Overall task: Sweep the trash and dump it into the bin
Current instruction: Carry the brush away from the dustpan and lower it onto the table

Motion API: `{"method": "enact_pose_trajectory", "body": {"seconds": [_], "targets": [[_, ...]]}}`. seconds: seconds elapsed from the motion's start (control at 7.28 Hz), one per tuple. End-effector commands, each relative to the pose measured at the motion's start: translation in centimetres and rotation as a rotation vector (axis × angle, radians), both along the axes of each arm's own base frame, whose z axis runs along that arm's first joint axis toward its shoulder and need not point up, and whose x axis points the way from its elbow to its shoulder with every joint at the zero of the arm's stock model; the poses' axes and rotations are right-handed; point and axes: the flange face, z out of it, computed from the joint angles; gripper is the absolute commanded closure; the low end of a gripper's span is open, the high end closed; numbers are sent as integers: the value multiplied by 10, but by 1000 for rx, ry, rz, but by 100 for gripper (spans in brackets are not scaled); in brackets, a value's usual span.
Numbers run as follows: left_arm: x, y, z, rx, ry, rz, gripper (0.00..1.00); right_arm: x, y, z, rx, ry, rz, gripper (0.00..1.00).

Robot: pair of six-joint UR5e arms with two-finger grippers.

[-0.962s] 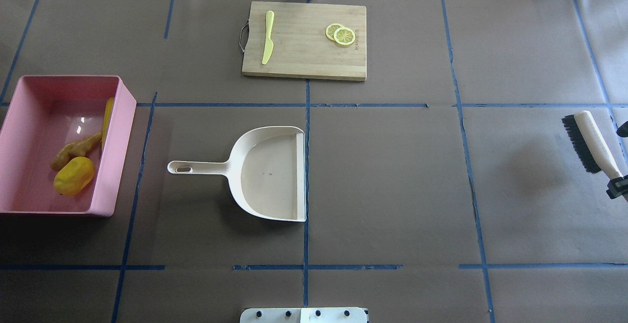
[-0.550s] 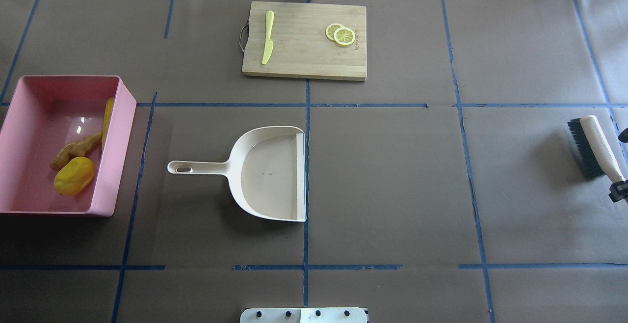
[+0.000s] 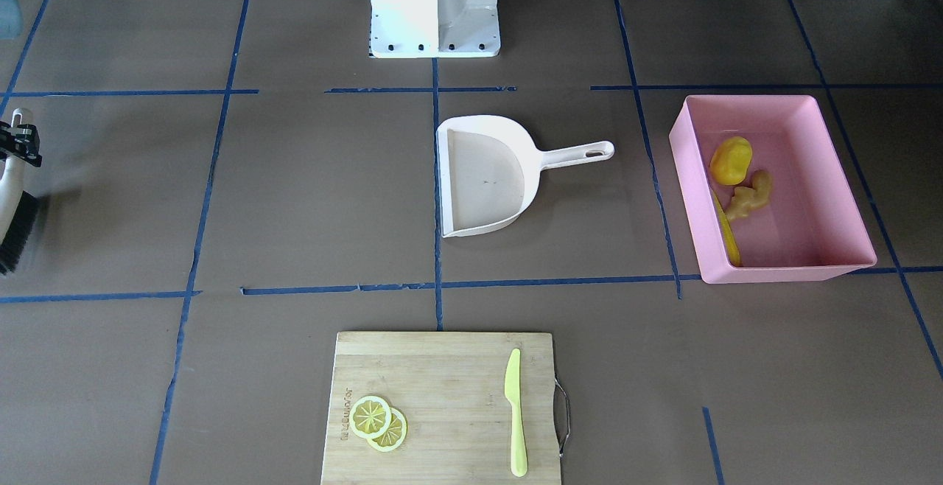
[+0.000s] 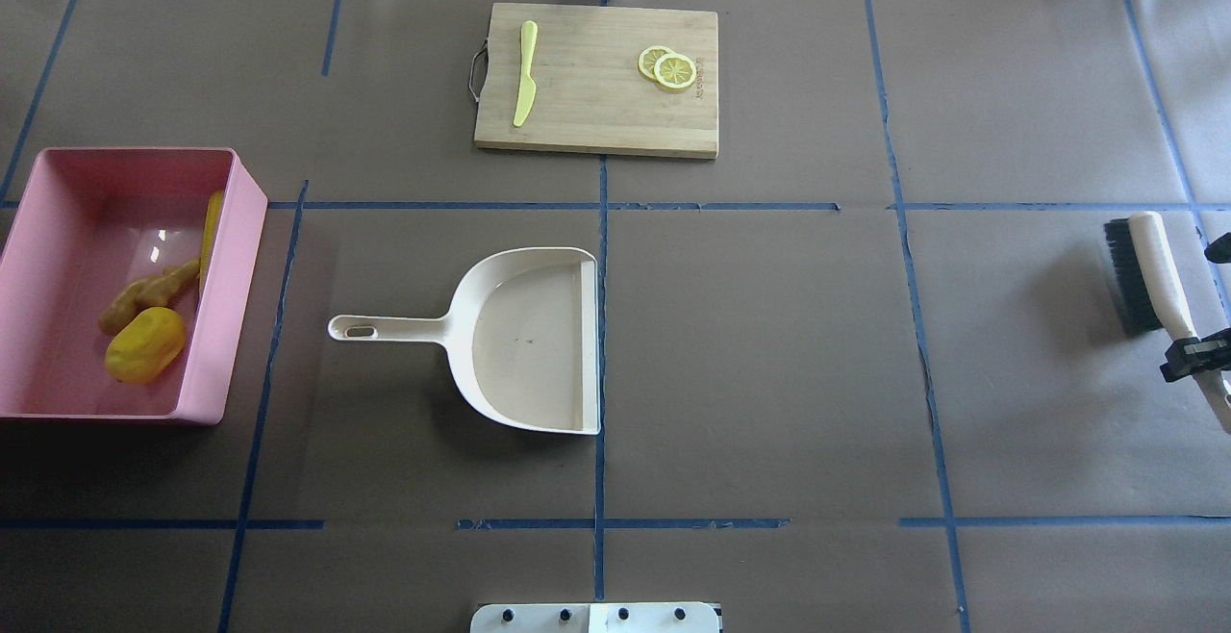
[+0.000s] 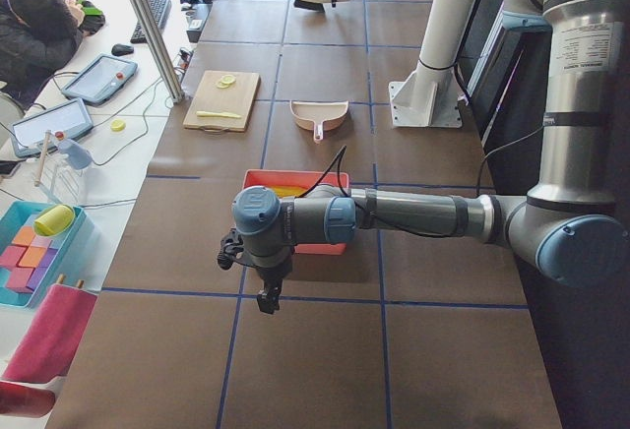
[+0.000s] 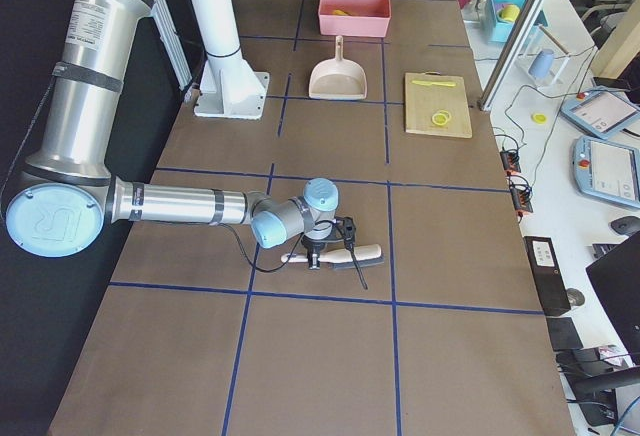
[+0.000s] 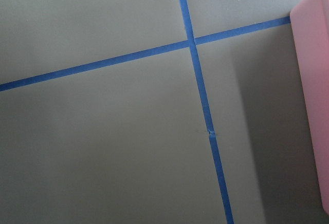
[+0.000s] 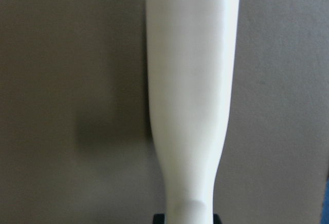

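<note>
The pink bin [image 4: 236, 296] [image 3: 781, 273] stands at the table's left end. In it lie the trash pieces: a corn cob [image 4: 211, 229] [image 3: 726, 231], a ginger root [image 4: 149, 294] [image 3: 751, 194] and a yellow potato lump [image 4: 144, 344] [image 3: 731, 161]. The cream dustpan [image 4: 529, 344] [image 3: 486, 175] lies empty mid-table. At the far right, my right gripper [image 4: 1193, 356] [image 3: 18, 138] is shut on the white handle of a black-bristled brush [image 4: 1149, 267] [image 8: 190, 80], low over the table. My left gripper [image 5: 266, 301] hangs beyond the bin's outer side, empty; I cannot tell whether it is open or shut.
A wooden cutting board [image 4: 596, 113] at the far middle carries a yellow-green knife [image 4: 524, 70] and lemon slices [image 4: 668, 67]. The robot's base [image 4: 596, 617] sits at the near edge. A person [image 5: 30, 26] sits at a side desk.
The brush in my right gripper has turned straighter and shifted a little to the left. The bin, the trash and the dustpan have not moved.
</note>
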Motion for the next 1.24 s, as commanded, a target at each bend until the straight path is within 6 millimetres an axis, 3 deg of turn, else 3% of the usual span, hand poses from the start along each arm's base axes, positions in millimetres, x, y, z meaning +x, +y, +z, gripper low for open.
{"method": "enact_pose_trajectory", "body": {"seconds": [0.0,0.41,0.69,0.82,1.1], "targets": [[0,0,0,-1,1,1,0,1,1,-14,2,-39,-3,0],[0,0,1,-3,3,0,0,17,-3,-38,8,-87,24,0],[0,0,5,-6,4,0,0,29,-7,-34,30,-91,17,0],[1,0,6,-8,3,1,0,61,-14,-28,54,-64,4,0],[0,1,3,-4,4,1,0,147,-14,-4,94,-22,-38,0]]}}
